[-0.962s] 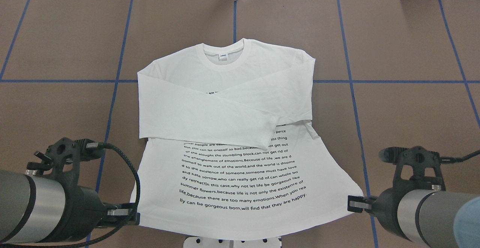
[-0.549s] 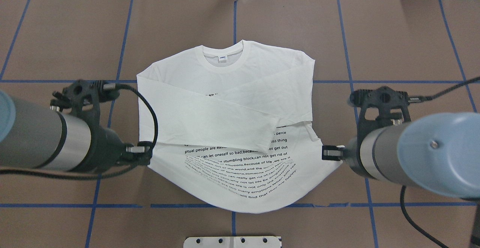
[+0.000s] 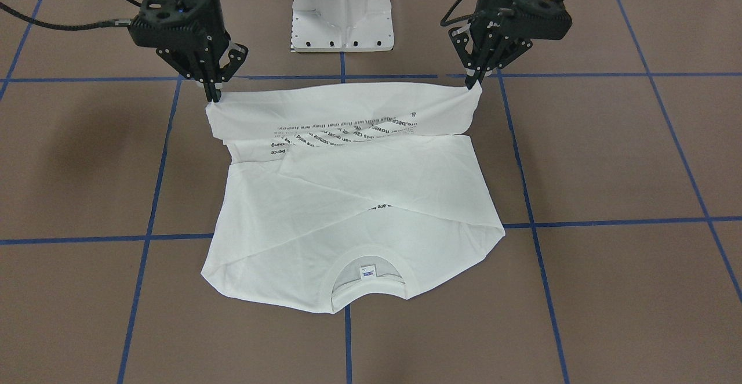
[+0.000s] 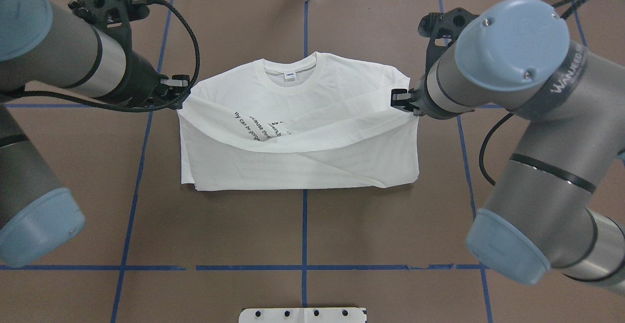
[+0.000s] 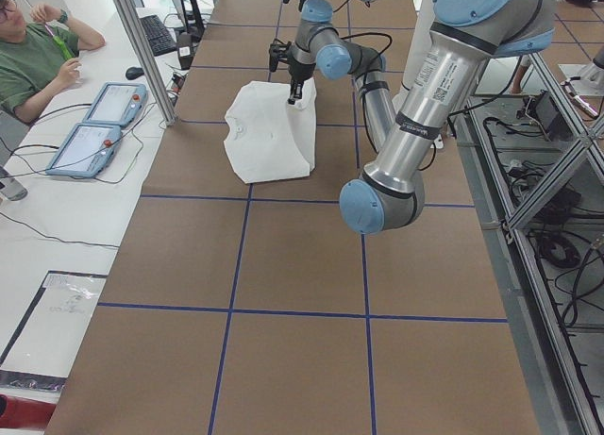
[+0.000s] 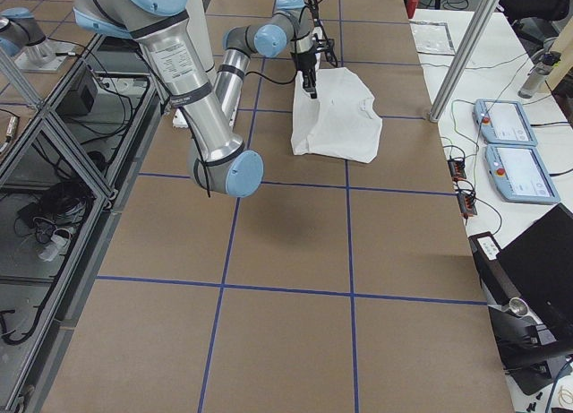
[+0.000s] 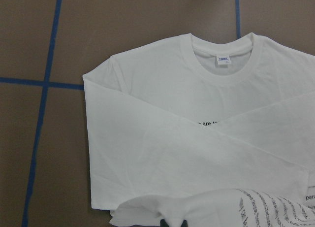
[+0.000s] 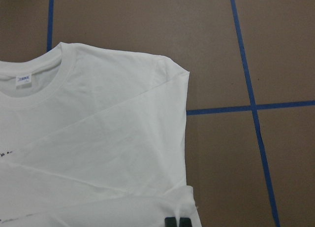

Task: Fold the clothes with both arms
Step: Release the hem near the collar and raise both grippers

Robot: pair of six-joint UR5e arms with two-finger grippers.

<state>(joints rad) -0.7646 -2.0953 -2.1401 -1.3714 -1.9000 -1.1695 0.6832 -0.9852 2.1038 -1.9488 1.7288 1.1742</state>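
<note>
shirt: white long-sleeved T-shirt [image 4: 302, 167] with black text lines, on the brown table [image 4: 390, 225] with its blue tape grid, collar on the far side; bottom hem held up over the crossed sleeves.
left gripper [image 4: 181, 97]: black, fingers pinched on the hem's left corner.
right gripper [image 4: 396, 99]: black, fingers pinched on the hem's right corner.

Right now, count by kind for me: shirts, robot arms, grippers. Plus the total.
Shirts: 1, the white T-shirt
Robot arms: 2, the left arm and the right arm
Grippers: 2, the left gripper and the right gripper, each shut on a corner of the shirt's hem
Total: 5
</note>
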